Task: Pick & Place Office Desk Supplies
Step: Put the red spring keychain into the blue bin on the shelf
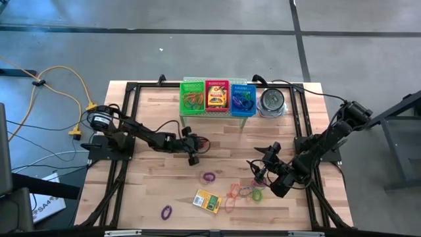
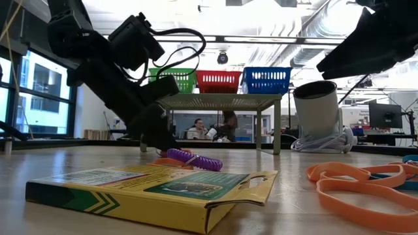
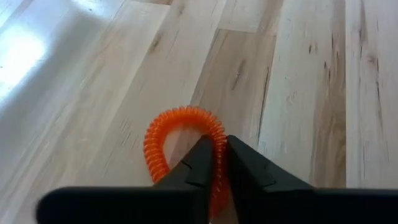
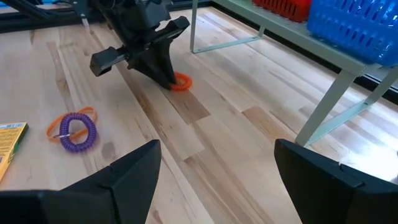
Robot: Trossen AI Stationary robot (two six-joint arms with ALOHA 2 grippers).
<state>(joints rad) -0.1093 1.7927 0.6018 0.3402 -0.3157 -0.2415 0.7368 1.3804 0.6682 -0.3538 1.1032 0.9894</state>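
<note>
A small orange coiled loop (image 3: 180,127) lies on the wooden table, left of its middle, and my left gripper (image 3: 219,163) is shut on it; the right wrist view shows the same loop (image 4: 183,82) under that gripper (image 4: 169,79). My right gripper (image 4: 217,180) hovers open above the table's right half, holding nothing. A yellow-and-green crayon box (image 1: 206,201) lies flat near the front edge. A purple coiled loop (image 4: 78,132) lies between it and the left gripper. Several coloured rubber bands (image 1: 243,192) lie beside the right gripper (image 1: 263,172). My left gripper pinches one side of the orange loop's coiled strand (image 3: 216,134) between its two fingertips. The fingers (image 4: 163,70) slant down at it from the table's left. The rest of the loop lies flat on the table.
A low grey shelf (image 1: 217,113) at the far edge carries a green basket (image 1: 193,97), a red basket (image 1: 216,97) and a blue basket (image 1: 243,99). A round metal tin (image 1: 272,102) stands to their right. Another purple loop (image 1: 166,212) lies near the front left.
</note>
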